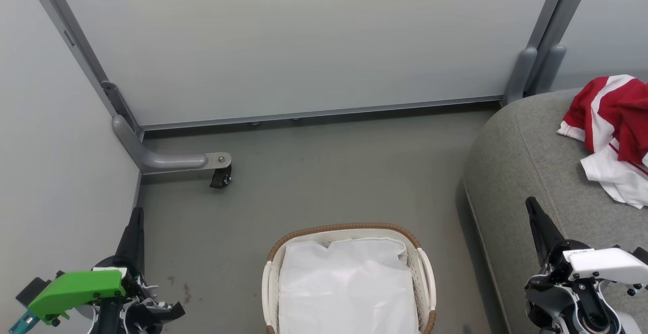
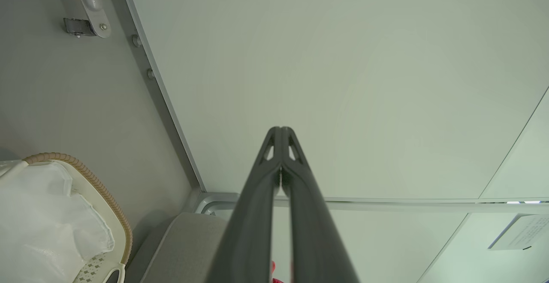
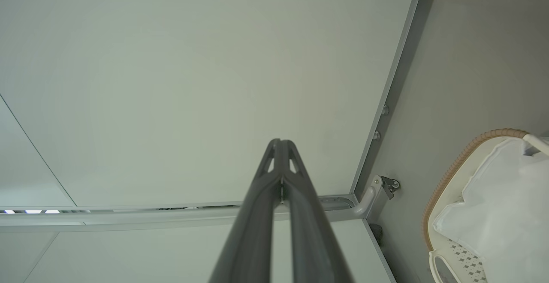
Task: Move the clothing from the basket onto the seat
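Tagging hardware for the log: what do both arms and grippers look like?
Left gripper: long, tapered dark fingers with triangular cutouts near the tips, and a bright green housing with a teal end. Right gripper: same fingers, white housing bearing small dark lettering, black-and-grey mechanism with screws.

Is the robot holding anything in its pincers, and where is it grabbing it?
Nothing is held. The left pincer and the right pincer are both shut empty; the clothing lies on the seat.

Small print on wall notice (image 2: 520,230), illegible
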### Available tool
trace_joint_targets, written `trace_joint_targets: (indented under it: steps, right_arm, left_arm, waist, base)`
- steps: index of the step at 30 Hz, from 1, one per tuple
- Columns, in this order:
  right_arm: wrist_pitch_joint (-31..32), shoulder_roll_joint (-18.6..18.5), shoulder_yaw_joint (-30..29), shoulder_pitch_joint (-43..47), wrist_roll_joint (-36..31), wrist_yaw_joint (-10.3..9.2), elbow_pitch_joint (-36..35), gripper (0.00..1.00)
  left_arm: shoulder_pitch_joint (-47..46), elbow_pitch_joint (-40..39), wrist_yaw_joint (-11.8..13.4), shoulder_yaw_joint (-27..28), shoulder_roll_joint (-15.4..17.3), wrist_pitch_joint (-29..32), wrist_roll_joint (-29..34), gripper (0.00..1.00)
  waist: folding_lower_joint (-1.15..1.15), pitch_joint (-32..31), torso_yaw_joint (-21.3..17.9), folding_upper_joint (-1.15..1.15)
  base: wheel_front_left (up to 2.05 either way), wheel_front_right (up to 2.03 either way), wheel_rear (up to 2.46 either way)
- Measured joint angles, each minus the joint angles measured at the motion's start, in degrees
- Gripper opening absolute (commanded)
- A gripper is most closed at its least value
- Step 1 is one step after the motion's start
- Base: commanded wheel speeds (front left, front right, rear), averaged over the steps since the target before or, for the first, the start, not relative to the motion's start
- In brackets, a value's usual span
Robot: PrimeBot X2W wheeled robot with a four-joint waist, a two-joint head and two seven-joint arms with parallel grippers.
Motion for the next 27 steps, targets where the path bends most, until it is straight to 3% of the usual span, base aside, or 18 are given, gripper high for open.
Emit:
trace_joint_targets:
  steps: [27]
  right_arm:
    - [0.0,0.0,0.0,0.0,0.5,0.0,-0.1,0.0]
  left_arm:
    - [-0.2,-0.1,0.0,0.3,-0.1,0.3,-0.4,0.0]
  waist:
    - [0.0,0.0,0.0,0.0]
  base:
    - [0.0,0.0,0.0]
